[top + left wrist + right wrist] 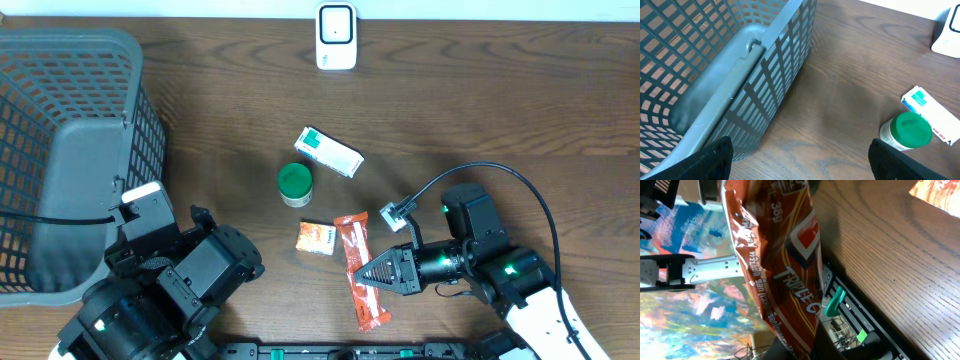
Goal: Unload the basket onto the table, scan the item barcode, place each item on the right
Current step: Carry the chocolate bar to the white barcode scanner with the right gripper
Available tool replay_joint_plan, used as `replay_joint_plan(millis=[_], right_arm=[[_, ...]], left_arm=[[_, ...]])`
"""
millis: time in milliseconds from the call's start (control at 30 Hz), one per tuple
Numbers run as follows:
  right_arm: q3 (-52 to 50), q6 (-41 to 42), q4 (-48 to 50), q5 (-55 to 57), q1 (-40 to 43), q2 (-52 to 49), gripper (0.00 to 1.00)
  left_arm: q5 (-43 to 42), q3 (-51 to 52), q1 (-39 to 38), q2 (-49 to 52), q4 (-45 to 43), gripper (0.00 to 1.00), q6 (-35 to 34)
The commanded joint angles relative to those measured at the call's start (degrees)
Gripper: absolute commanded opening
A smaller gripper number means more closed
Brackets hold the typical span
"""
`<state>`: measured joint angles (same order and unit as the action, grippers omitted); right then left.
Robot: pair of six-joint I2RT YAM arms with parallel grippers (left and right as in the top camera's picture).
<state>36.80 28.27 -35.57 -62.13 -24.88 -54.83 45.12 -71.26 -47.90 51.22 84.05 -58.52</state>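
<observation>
At the near edge, to the right: right pincer (368,274) squeezed all but fully shut on the middle of a long red snack packet (360,270), stretched near-to-far just left of the arm; raised clear of the wooden surface (480,110); in the right wrist view, crinkled wrapper filling the left of the frame, white lettering across it, wood grain to its right. At the near edge, to the left: left pincer (800,167) gaping wide, holding nothing; dark fingertips (710,160) at the bottom corners of its own view, bare wood between them, grey mesh basket (60,150) close ahead on the left. Just beside the far end of the red packet, on its left: small orange sachet (316,238), flat on the wood; cannot tell whether touching. Further out: jar with green lid (294,183), upright; just beyond it to the right, white and green box (329,151), lying flat. Farthest, at the far edge: white scanner (336,36), well apart from the held packet.
</observation>
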Motion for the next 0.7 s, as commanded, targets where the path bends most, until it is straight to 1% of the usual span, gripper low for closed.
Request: replay_joint_plan(millis=[0, 33, 100, 200, 300, 333, 400, 467, 533, 667], right_arm=[[1.0, 0.4, -0.1, -1.6, -0.3, 0.5, 0.01], [1.0, 0.4, 0.0, -1.2, -0.3, 0.5, 0.01], [1.0, 0.4, 0.0, 3.3, -0.3, 0.4, 0.01], [1.0, 0.4, 0.8, 13.7, -0.3, 0.2, 0.01], [1.1, 1.8, 4.5, 25.0, -0.3, -1.2, 0.01], [1.4, 2.6, 6.0, 27.2, -0.3, -2.1, 0.01], [2.9, 3.0, 9.3, 28.0, -0.3, -4.5, 0.01], [5.3, 2.8, 11.4, 28.4, -0.4, -7.5, 0.01], [9.5, 1.4, 11.8, 31.8, -0.4, -11.8, 0.01], [21.3, -3.7, 6.2, 41.4, -0.6, -21.4, 0.01]], left_arm=[[0.3, 0.2, 0.0, 0.0, 0.3, 0.85, -0.7], [0.3, 0.2, 0.0, 0.0, 0.3, 0.85, -0.7], [0.3, 0.2, 0.0, 0.0, 0.3, 0.85, -0.7], [0.3, 0.2, 0.0, 0.0, 0.3, 0.85, -0.7], [0.3, 0.2, 0.0, 0.0, 0.3, 0.85, -0.7], [0.3, 0.2, 0.0, 0.0, 0.3, 0.85, -0.7], [0.3, 0.2, 0.0, 0.0, 0.3, 0.85, -0.7], [0.3, 0.2, 0.0, 0.0, 0.3, 0.85, -0.7], [0.3, 0.2, 0.0, 0.0, 0.3, 0.85, -0.7], [0.3, 0.2, 0.0, 0.0, 0.3, 0.85, -0.7]])
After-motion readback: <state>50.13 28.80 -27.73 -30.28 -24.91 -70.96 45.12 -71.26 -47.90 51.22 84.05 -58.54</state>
